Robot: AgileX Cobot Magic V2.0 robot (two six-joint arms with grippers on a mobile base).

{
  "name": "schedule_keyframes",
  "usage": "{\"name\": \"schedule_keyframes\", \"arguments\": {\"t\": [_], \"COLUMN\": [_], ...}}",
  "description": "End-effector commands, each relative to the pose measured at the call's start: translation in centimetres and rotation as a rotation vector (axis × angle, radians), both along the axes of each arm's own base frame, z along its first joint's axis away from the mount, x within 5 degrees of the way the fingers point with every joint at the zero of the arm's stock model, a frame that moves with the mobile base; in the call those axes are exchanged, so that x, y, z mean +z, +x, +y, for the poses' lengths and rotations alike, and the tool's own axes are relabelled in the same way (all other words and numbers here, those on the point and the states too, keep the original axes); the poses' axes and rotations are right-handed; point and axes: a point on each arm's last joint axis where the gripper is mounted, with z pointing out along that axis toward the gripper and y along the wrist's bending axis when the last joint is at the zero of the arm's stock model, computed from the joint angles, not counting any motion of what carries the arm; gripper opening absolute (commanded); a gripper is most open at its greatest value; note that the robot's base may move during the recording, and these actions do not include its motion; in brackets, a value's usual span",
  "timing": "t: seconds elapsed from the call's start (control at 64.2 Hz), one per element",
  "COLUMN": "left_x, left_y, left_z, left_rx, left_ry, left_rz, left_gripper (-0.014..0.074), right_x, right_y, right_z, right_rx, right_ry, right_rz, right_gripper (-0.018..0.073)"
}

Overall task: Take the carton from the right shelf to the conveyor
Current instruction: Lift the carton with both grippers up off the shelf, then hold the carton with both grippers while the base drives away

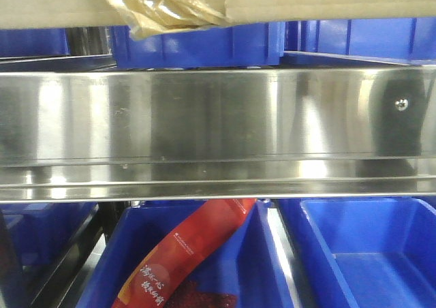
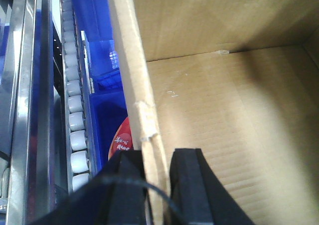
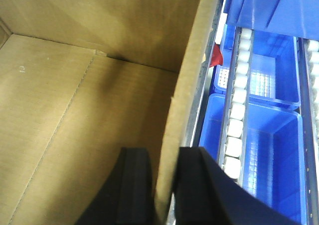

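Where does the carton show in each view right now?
Front view: carton along the top edge, above the blue bins.
Left wrist view: fills the right side; its edge wall is pinched by the left tool.
Right wrist view: fills the left side; its edge wall is pinched by the right tool.
Shared landmark: the blue bins, outside the carton in all three.

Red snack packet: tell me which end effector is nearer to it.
Left. The left end effector clamps one carton wall with the red snack packet just beside it; the right end effector clamps the opposite wall, the packet a distant sliver there.
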Motion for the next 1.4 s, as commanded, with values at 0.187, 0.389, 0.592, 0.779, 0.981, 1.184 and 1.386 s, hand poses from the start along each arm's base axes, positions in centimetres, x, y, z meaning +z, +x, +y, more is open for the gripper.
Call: {"name": "schedule_keyframes", "arguments": {"t": [0.187, 0.389, 0.592, 0.779, 0.981, 1.184, 1.386], "left_x": [0.74, 0.74, 0.74, 0.74, 0.74, 0.74, 0.74], "left_y": [-0.52, -0.52, -0.52, -0.52, -0.52, -0.52, -0.52], "left_z": [0.15, 0.15, 0.15, 0.15, 0.15, 0.15, 0.15], "left_rx": [-0.011, -0.011, -0.011, -0.011, -0.011, -0.011, -0.011], "left_ry": [-0.007, -0.007, -0.007, -0.007, -0.007, -0.007, -0.007], "left_rz": [-0.05, -0.05, -0.05, -0.05, -0.05, -0.05, -0.05], "left_gripper": [-0.0016, -0.0016, -0.0016, -0.0016, -0.0016, -0.0016, -0.0016], "right_x": [0.74, 0.74, 0.74, 0.74, 0.74, 0.74, 0.74], "right_y": [-0.35, -0.35, -0.35, -0.35, -0.35, -0.35, -0.35], "right_z": [-0.38, -0.38, -0.38, -0.38, -0.38, -0.38, -0.38], "right_rx": [0.001, 0.001, 0.001, 0.001, 0.001, 0.001, 0.001], "right_ry": [0.0, 0.0, 0.0, 0.0, 0.0, 0.0, 0.0], "right_rz": [-0.059, -0.059, -0.059, -0.059, -0.059, -0.059, -0.059], "right_gripper": [-0.0058, -0.0058, -0.0058, -0.0058, -0.0058, -0.0058, -0.0058]}}
